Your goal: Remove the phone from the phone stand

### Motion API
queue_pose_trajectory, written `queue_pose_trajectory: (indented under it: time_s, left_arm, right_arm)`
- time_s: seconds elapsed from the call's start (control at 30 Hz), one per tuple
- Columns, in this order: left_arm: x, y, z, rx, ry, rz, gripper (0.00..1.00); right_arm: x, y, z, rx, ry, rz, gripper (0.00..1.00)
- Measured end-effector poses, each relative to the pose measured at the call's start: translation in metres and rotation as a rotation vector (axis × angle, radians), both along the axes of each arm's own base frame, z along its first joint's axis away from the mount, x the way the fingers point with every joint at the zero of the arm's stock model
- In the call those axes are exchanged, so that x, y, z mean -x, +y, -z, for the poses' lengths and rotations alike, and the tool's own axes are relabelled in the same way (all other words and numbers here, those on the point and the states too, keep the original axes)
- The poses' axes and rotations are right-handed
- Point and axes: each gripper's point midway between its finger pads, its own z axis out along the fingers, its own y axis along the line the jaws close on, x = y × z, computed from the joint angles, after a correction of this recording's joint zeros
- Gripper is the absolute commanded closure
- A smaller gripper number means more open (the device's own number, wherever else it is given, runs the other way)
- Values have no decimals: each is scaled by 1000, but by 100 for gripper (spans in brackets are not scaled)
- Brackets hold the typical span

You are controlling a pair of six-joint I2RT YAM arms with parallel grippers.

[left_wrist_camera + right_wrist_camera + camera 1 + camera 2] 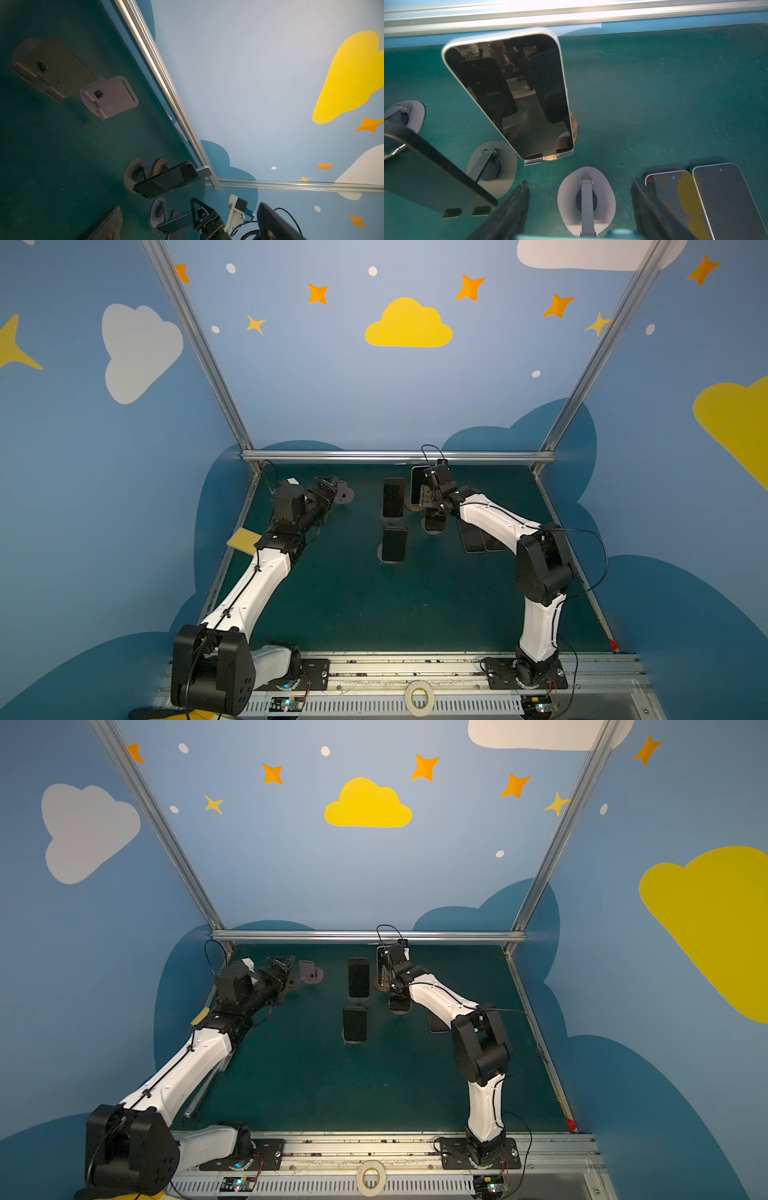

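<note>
My right gripper [433, 509] [395, 990] reaches down at the back middle of the green mat, onto the top of a dark phone [435, 522] [400, 1003]. That phone leans on a grey phone stand [586, 199]. In the right wrist view only the phone's teal top edge [571, 237] shows. It spans the gap between the two black fingers [508, 207], whose pads meet its ends, so the gripper is shut on it. My left gripper [332, 484] [286, 963] [190, 206] hangs open at the back left beside two phoneless stands [110, 97], holding nothing.
Two black phones [393, 497] [393, 544] lean on stands mid-mat. A white-rimmed phone [512, 93] leans on a wooden-based stand [574, 128] by the back rail. Two phones [675, 197] [726, 197] lie flat to the right. A yellow pad [243, 540] lies by the left edge.
</note>
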Motion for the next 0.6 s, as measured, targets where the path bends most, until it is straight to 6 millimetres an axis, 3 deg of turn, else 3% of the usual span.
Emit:
queue_pose_trajectory:
  time_s: [0.6]
  left_arm:
    - [1, -7, -3, -5, -18, 33, 0]
  right_arm:
    - [8, 4, -6, -27, -28, -54, 38]
